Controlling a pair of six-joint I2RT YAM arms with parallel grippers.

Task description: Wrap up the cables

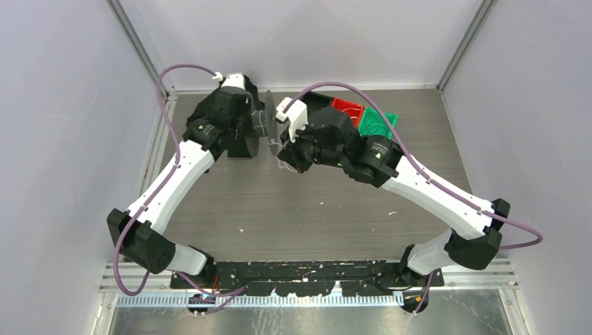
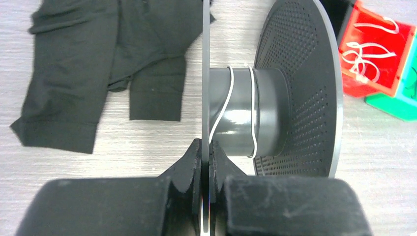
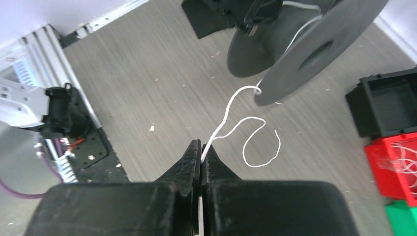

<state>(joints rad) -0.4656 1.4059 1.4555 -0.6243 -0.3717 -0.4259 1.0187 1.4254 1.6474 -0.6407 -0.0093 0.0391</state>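
Note:
A grey spool [image 2: 241, 118] stands on edge, and my left gripper [image 2: 205, 147] is shut on the rim of its thin near flange [image 2: 206, 73]. A white cable [image 2: 230, 93] makes a couple of turns round the hub. From the spool [image 3: 305, 49] the cable [image 3: 231, 105] runs down in a loose curl to my right gripper [image 3: 201, 150], which is shut on it; a free loop hangs in the air beside the fingers. In the top view the spool [image 1: 269, 122] sits between the left gripper [image 1: 260, 118] and the right gripper [image 1: 286, 157]. More white cables [image 2: 361, 54] lie in the red bin.
A red bin [image 1: 347, 109] and a green bin [image 1: 377, 124] stand at the back right, with a black bin [image 3: 388, 105] beside them. A dark cloth-like shape [image 2: 98, 64] lies left of the spool in the left wrist view. Walls close in on three sides.

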